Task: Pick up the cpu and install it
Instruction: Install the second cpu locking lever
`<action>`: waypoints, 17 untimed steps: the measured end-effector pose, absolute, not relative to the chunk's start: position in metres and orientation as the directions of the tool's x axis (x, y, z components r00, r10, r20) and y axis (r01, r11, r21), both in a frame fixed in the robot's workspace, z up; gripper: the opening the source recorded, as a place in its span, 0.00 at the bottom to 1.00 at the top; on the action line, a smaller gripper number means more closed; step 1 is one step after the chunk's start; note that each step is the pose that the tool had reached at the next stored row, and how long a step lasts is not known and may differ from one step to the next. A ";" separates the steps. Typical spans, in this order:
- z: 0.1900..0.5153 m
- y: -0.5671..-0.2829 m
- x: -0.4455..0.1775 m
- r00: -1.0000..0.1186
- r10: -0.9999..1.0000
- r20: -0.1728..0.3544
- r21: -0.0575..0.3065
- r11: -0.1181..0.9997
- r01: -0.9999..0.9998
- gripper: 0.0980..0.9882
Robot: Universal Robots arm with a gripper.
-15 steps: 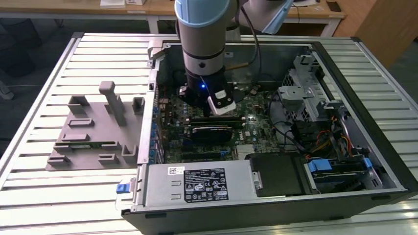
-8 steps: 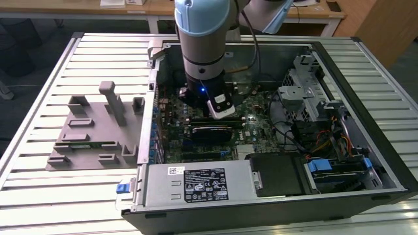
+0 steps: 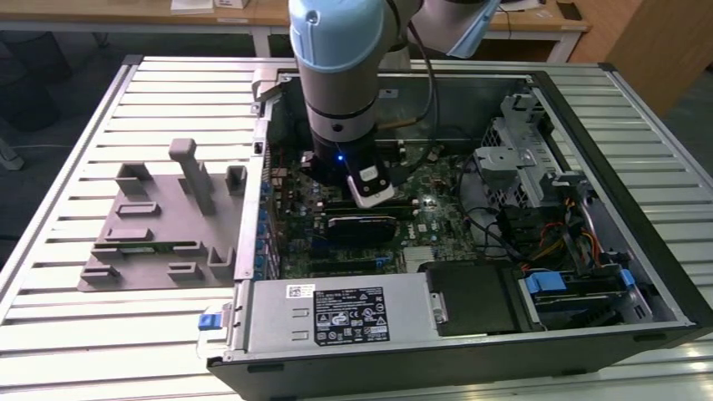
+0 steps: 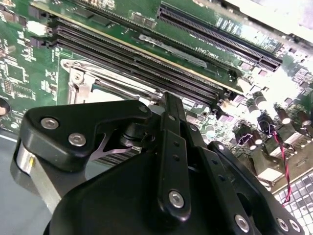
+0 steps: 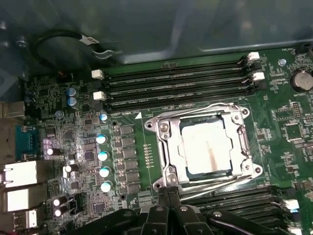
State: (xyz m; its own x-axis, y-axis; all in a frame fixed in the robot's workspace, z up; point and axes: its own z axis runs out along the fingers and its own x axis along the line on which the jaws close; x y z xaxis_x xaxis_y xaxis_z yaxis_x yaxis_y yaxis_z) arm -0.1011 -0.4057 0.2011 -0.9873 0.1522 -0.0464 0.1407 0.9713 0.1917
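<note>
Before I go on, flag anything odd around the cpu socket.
In the first wrist view the cpu lies in the socket frame with a reddish-brown streak on its silver top. Otherwise it sits square; nothing else stands out.

One silver square cpu (image 5: 205,149), one green motherboard (image 5: 127,147), one open black computer case (image 3: 624,159), one grey moulded tray (image 3: 156,234).

**CPU seated in the socket**

I see the cpu (image 5: 204,149) lying flat inside the motherboard's metal socket frame in the first wrist view, its pale silver square top facing up, smudged with a faint reddish streak.
</note>
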 end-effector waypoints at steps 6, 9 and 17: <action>0.196 -0.406 -0.102 -0.987 0.154 -0.041 0.226 0.964 0.141 0.01; 0.194 -0.406 -0.102 -0.987 0.155 -0.039 0.243 0.960 0.141 0.01; 0.191 -0.408 -0.103 -0.987 0.155 -0.038 0.250 0.958 0.141 0.01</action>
State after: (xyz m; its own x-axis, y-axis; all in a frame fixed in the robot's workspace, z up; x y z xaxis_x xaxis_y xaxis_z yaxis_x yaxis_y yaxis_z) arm -0.1028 -0.4075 0.1912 -0.9872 0.1547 -0.0376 0.1406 0.9580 0.2501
